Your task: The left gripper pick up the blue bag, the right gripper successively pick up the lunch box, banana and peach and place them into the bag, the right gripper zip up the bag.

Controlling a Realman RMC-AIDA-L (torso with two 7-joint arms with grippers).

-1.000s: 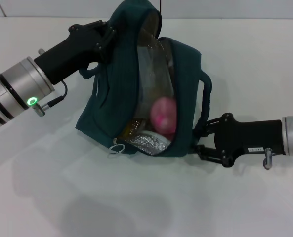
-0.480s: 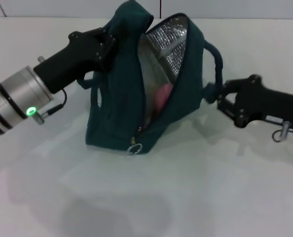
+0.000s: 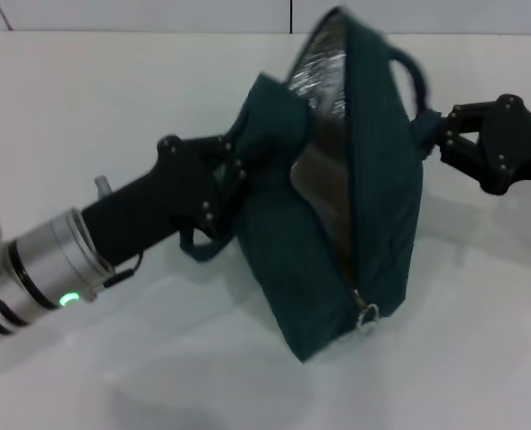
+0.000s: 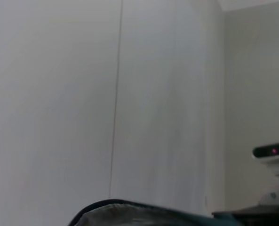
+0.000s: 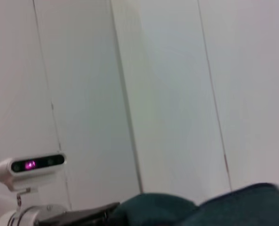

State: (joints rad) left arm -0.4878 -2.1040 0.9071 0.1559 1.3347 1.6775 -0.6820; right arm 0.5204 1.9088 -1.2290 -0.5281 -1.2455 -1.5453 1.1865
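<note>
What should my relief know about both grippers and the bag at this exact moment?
Left gripper: shut on the blue bag, gripping its left side and holding it tilted.
Right gripper: at the bag's handle on its right side; grip unclear.
Contents: hidden from the head view.
Zipper: open, foil lining showing, ring pull at the low near end.
Left: zip it shut.

blue bag (image 5: 214, 207), white wall panels (image 5: 167, 94), camera (image 5: 31, 165)

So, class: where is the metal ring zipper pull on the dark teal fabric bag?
In the head view, the metal ring zipper pull hangs at the dark teal fabric bag's lower near corner, right of centre, just above the white table.
</note>
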